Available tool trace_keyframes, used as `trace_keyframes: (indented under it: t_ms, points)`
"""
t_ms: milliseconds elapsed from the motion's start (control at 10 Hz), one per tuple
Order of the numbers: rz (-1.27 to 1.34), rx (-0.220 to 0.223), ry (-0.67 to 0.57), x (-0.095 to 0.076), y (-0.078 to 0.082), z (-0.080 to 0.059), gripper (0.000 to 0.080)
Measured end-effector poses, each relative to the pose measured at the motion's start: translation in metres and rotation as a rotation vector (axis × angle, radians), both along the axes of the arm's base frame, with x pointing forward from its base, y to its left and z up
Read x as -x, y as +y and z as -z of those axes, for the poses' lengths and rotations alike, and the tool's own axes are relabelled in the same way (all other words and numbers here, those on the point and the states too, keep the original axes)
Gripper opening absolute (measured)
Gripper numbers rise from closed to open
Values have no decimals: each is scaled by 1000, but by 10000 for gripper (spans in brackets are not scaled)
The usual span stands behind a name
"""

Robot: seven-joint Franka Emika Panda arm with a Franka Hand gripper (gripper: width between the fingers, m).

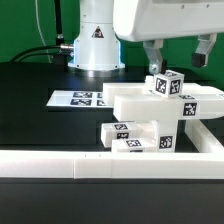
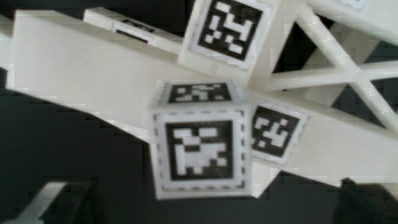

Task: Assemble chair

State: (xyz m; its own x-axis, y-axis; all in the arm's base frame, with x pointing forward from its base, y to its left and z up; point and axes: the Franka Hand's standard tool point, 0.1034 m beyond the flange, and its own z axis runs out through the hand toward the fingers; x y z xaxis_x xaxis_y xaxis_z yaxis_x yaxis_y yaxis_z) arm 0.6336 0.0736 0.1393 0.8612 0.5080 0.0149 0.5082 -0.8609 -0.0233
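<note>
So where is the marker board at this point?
Exterior view: the marker board lies flat on the black table, to the exterior view's left of the stacked chair pieces, near the arm's base.

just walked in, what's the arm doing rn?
The Panda's gripper is open and holds nothing. It hangs right above a tagged block that sticks up from a pile of white chair parts, and the wrist view looks straight down on that block. The parts sit against the white border rail; the marker board lies to the exterior view's left of them. Which parts are already joined I cannot tell.
</note>
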Motion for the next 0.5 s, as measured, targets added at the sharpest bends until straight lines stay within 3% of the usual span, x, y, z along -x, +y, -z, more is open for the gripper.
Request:
trace_keyframes:
  t_ms: [400,500]
  points:
    - [5,1,1,8,-3,12,649]
    - [6,2,2,10,-4,14,548]
